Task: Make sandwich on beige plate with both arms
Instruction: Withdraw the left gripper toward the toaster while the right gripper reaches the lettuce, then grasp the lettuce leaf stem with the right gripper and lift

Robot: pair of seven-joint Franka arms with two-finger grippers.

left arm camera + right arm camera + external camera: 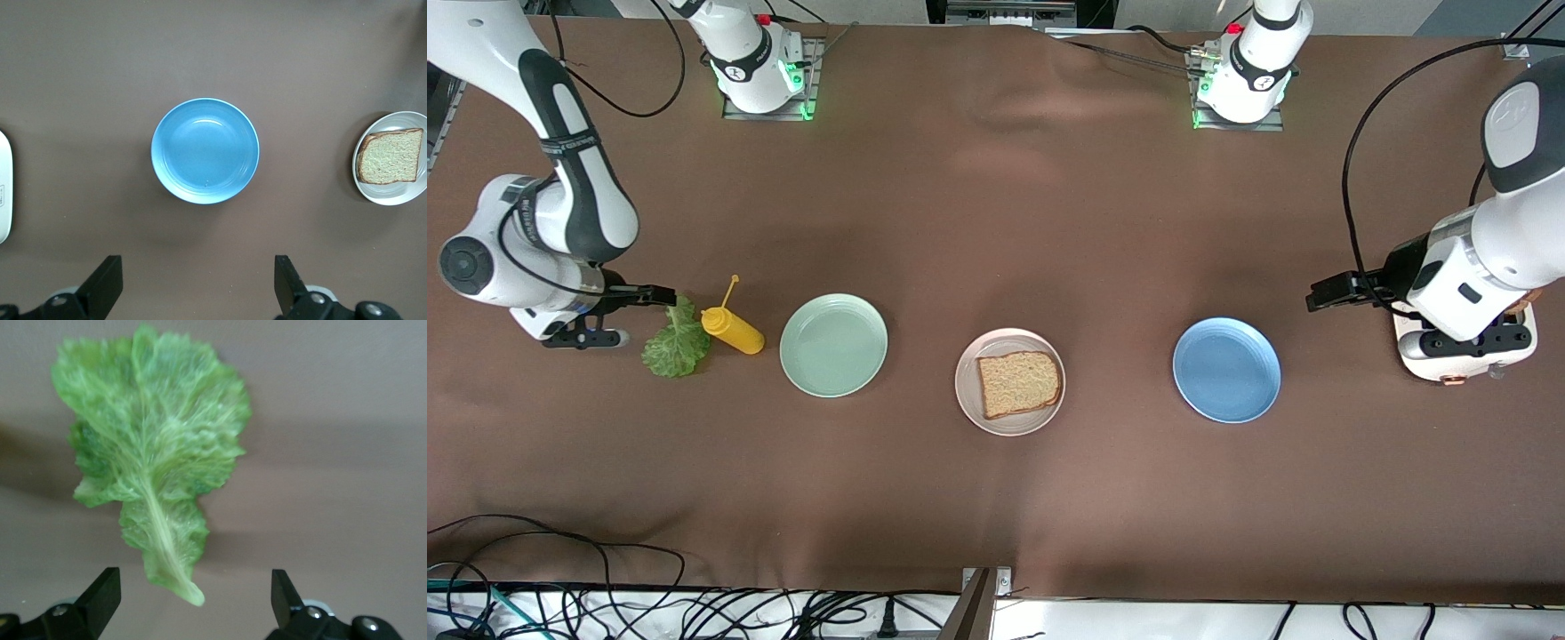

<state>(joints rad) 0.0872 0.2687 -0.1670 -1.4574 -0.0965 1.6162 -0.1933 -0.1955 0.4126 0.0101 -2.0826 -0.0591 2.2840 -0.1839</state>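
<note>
One square slice of brown speckled bread [1018,384] lies on the beige plate [966,391] at the middle of the table. A ruffled green lettuce leaf [676,345] lies flat on the cloth toward the right arm's end. My right gripper [654,294] hovers over the leaf's stem end, open, its fingers [100,593] apart on either side of the lettuce stem [177,577] without touching it. My left gripper [1327,292] waits open and holding nothing above the cloth beside the blue plate [205,150]. The left wrist view also catches the bread [390,157].
A yellow squeeze bottle [732,331] lies beside the lettuce, with a mint green plate [833,345] between it and the beige plate. The blue plate [1226,370] sits toward the left arm's end. A white appliance [1463,360] stands under the left arm.
</note>
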